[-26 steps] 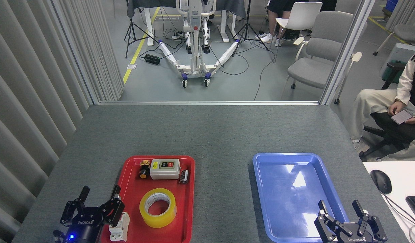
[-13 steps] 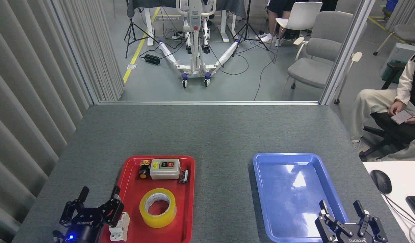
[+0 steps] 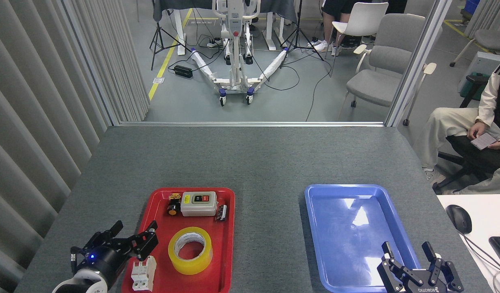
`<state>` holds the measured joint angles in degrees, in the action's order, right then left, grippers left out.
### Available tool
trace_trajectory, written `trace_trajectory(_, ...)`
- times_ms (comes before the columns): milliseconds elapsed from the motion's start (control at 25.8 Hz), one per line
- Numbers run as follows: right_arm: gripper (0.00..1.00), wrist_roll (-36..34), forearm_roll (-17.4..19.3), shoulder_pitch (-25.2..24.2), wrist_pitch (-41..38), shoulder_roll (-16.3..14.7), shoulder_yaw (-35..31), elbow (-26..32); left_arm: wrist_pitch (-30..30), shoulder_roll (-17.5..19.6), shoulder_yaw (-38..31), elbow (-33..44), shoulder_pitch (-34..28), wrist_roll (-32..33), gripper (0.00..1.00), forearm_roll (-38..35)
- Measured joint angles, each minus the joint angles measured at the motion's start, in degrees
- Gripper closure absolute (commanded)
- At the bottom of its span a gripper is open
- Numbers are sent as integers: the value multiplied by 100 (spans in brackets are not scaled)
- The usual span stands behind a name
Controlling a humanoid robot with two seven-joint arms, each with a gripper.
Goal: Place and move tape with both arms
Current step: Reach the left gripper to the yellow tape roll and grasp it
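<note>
Tape (image 3: pixel 190 250) lies flat in the near half of your red tray (image 3: pixel 229 244), its hole facing up, with a grey switch box (image 3: pixel 199 203) at the tray's far edge and a white plastic block (image 3: pixel 143 275) at its near left corner. Your left gripper (image 3: pixel 135 231) has just turned toward the roll, jaws wide and empty, so a grasp looks next. Your right gripper (image 3: pixel 409 251) waits wide open over the blue tray's (image 3: pixel 315 228) near right corner
</note>
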<state>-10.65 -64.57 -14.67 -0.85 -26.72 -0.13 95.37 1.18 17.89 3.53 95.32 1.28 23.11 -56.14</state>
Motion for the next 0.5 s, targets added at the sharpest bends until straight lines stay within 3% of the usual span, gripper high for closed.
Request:
trace_trajectory(232,0,-5,44,-2,-27,-17,-10,-1,-52,-59,95,19,338,1364,1,667)
trace_trajectory(503,0,-5,66,-27,-24,-18,-9,-10,-7,-172,340,-141,815,2170,3,644)
